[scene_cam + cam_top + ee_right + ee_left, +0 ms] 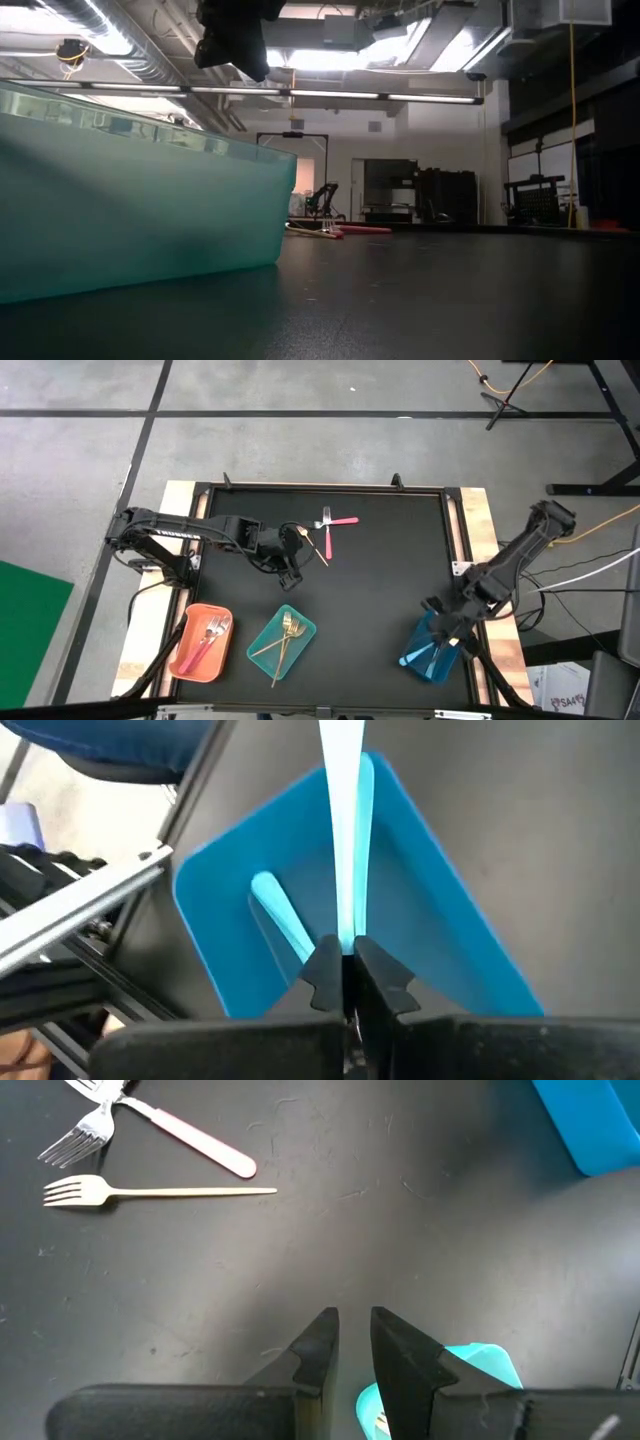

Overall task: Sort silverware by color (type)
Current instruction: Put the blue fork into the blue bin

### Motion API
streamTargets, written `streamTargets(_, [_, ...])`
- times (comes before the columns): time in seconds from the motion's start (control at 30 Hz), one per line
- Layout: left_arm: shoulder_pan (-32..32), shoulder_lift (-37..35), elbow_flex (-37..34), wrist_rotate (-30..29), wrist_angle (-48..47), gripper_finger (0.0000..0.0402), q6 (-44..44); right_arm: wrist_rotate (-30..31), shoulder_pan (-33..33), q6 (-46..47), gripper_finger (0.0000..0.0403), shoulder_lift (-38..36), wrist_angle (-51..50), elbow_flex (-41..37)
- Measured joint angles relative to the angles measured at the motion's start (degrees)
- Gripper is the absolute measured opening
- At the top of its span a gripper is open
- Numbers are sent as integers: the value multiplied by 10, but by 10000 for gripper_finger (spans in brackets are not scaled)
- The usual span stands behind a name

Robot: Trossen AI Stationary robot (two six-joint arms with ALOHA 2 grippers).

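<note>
Trays, three, along the near edge of the black table point(400, 570).

1. Orange tray point(186, 658), nearest the left arm's side: holds pink-handled pieces point(208, 637) with silver heads, at least one of them a fork, lying close together.

2. Teal tray point(300, 626), in the middle: holds gold pieces point(284, 637), crossed over one another, one sticking out past the tray's near rim. In the low view this tray's wall fills the left of the picture.

3. Blue tray point(470, 935), on the right arm's side: holds a light-blue piece point(280, 915) lying on its floor. A second light-blue piece point(345, 830) stands over the tray, its lower end pinched in the right gripper point(347, 965).

Loose silverware, far middle of the table:
- two pink-handled forks point(335, 523), crossed or touching at the heads;
- one gold fork point(150, 1193), just beside them, lying flat, apart from the pink handle.

Arms:
- Right gripper: over the blue tray, fingers clamped on the light-blue piece.
- Left gripper point(350, 1348): well above bare table, just short of the loose forks, fingers drawn nearly together with a narrow gap between them, holding nothing. Left arm reaches in from the table's left edge, elbow bent.
</note>
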Motion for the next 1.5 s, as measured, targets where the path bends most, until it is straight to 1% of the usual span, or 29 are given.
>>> streamTargets(0.07, [0, 0, 0, 0, 0, 57, 0, -3, 7, 3, 0, 0, 2, -11])
streamTargets(0.17, [0, 0, 0, 0, 0, 57, 0, -26, 11, 1, 0, 0, 1, -22])
streamTargets(0.3, [0, 0, 0, 0, 0, 57, 0, -52, 10, -55, 1, 0, 1, -36])
streamTargets(0.4, [0, 0, 0, 0, 0, 57, -1, -56, 10, -103, 1, 0, 2, -48])
streamTargets(0.47, [0, 0, 0, 0, 0, 57, -1, -56, 10, -117, 1, 0, 2, -55])
streamTargets(1.07, [0, 0, 0, -1, 0, 57, -1, -54, 9, -110, 3, 0, 6, -68])
streamTargets(1.27, [0, 0, 0, -1, 0, 57, -1, -21, 9, -97, 3, 0, 6, -68])
streamTargets(1.5, [0, 0, 0, -1, 0, 57, -1, -42, 9, -104, 3, 0, 14, -68])
